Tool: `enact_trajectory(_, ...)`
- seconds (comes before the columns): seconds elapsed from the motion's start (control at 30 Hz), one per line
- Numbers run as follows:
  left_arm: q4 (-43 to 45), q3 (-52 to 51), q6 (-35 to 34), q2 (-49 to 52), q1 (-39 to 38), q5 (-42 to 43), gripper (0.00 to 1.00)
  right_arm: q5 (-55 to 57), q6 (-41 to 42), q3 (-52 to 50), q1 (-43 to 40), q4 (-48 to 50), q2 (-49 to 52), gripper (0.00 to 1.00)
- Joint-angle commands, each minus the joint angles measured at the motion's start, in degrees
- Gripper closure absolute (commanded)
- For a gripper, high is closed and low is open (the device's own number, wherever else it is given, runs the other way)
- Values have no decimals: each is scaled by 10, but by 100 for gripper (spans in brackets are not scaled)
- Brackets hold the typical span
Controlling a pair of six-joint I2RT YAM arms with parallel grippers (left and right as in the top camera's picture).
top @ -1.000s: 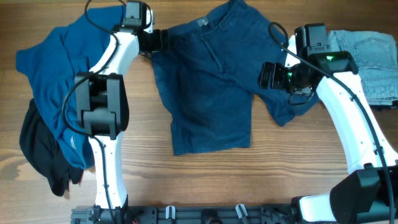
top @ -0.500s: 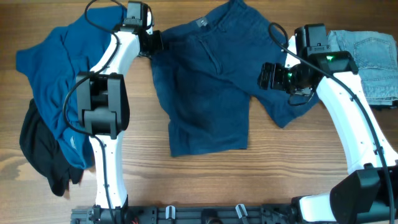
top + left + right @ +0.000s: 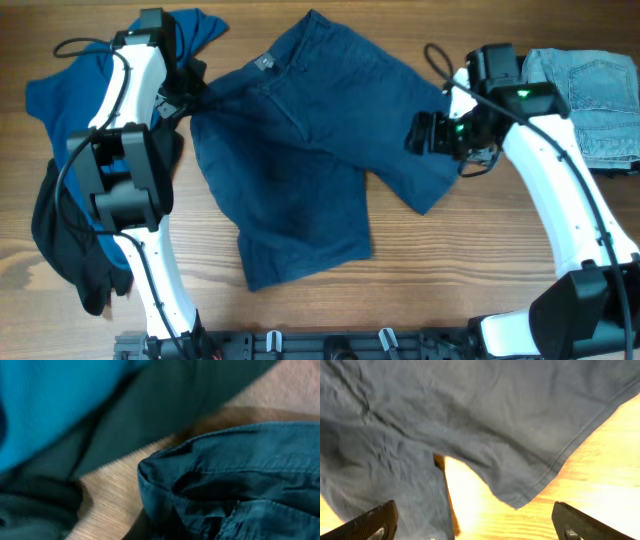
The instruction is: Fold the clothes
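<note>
Light jeans [image 3: 598, 90] cut off right, shirt [image 3: 45, 405] blurred

Left pincer [image 3: 186, 84] reaches far back, clamped; right pincer [image 3: 477, 527] hovers, jaws spread wide.

The top camera looks down on the brown wooden table [image 3: 450, 290]. Wrist cameras at ten and two o'clock look closely at dark navy denim shorts [image 3: 300, 170], shared by all.

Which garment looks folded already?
The light-wash jeans at the far right: they sit in a compact, squared stack, while the navy shorts, blue shirt and black garment lie spread or rumpled.
</note>
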Motion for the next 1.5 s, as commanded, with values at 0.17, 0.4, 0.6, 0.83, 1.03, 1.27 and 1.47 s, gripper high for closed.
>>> enact_trajectory(0.17, 40, -3, -8, -20, -15, -3, 96, -28, 1, -137, 163, 21, 13, 4)
enact_trajectory(0.4, 41, -3, -8, -20, -15, -3, 96, -67, 5, -241, 217, 110, 13, 22)
enact_trajectory(0.6, 38, -3, -7, -20, -15, -3, 96, -71, 6, -283, 258, 182, 13, 35)
enact_trajectory(0.83, 38, -3, 8, -20, -15, 12, 96, -71, 22, -310, 262, 233, 14, 59)
enact_trajectory(1.03, 38, -3, 15, -20, -15, 12, 96, -76, 36, -333, 262, 257, 14, 86)
enact_trajectory(1.27, 9, -3, 38, -20, -5, 7, 96, -67, 95, -333, 249, 252, 14, 96)
enact_trajectory(1.47, -74, -3, 84, -21, 39, 7, 96, -83, 74, -316, 109, 248, 14, 96)
